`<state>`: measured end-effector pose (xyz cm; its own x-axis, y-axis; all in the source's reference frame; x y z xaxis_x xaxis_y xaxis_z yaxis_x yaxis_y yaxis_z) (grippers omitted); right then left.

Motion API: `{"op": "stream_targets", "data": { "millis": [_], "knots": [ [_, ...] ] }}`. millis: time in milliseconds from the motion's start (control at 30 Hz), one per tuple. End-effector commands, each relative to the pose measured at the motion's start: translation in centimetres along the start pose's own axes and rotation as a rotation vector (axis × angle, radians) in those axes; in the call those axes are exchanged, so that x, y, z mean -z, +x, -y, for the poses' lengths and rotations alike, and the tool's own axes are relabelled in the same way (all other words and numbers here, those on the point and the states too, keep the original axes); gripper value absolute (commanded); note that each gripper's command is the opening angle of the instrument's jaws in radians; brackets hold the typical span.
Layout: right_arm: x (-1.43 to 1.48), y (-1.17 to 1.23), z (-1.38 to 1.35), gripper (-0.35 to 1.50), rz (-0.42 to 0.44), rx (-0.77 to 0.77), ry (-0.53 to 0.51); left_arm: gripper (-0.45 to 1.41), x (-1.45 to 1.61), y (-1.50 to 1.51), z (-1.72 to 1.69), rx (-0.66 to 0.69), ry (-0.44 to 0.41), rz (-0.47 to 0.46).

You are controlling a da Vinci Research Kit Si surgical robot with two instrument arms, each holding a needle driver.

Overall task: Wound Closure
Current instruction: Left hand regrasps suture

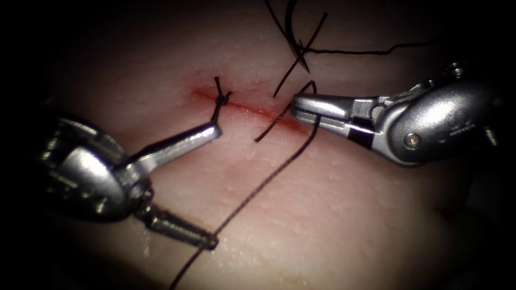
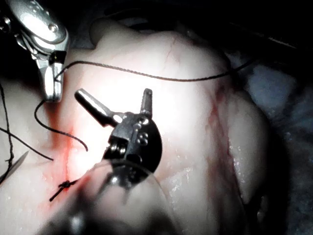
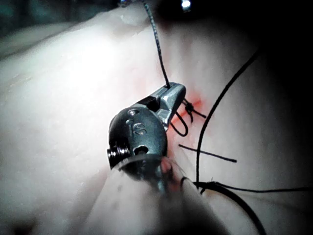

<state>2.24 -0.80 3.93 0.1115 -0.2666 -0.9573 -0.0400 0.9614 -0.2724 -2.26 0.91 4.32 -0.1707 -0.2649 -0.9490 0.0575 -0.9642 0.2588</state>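
Running up from the near edge of the tissue [image 1: 333, 215], the thread [image 1: 252, 196] crosses the pale skin towards the far right and reaches the right tool [image 1: 294, 104]. Just left of that strand sits the left tool [image 1: 214, 185]. Its fingers are spread wide and hold nothing. One finger reaches up to just below the knot and the other lies low, its tip touching the long strand. The left wrist view shows the same wide spread [image 2: 113, 93].

Beyond it lies the cut [image 1: 252, 110], a slanting line with red fluid [image 1: 207, 94] along it. A knot [image 1: 220, 98] sits on the left part of the cut, with two short tails standing up from it. Further right, a short loose length of thread lies across the cut.

The right tool enters from the right with its tip over the right end of the cut. Its fingers are closed on the thread, which arches just past the tip and then drops towards the near edge. In the right wrist view the strand enters the closed fingers [image 3: 171, 95], and the tool's round body carries a stamped mark [image 3: 137, 128] that may read "16", though I cannot be sure.

Farthest off, the needle [image 1: 293, 32] lies free on the tissue beyond the cut, right of the knot. Neither tool holds it, its point is bare, and more thread crosses it.
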Motion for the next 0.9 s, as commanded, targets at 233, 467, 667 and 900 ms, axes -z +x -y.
{"op": "stream_targets", "data": {
  "millis": [233, 467, 667, 900],
  "knots": [
    [-0.1, -0.01, 0.06, -0.35, 0.001, -0.001, -0.005, 0.84, -0.1, 0.17, -0.17, -0.033, -0.016, -0.056],
    [-0.1, -0.08, 0.06, -0.35, 0.003, -0.009, -0.004, 0.77, -0.02, 0.3, -0.14, -0.076, -0.006, -0.112],
    [-0.11, -0.07, 0.07, -0.35, 0.004, -0.008, -0.002, 0.15, -0.02, 0.33, -0.14, -0.126, -0.003, -0.135],
    [-0.11, -0.07, 0.08, -0.35, 0.007, -0.014, -0.003, -0.45, -0.01, 0.32, -0.14, -0.175, -0.088, -0.205]
  ]
}}
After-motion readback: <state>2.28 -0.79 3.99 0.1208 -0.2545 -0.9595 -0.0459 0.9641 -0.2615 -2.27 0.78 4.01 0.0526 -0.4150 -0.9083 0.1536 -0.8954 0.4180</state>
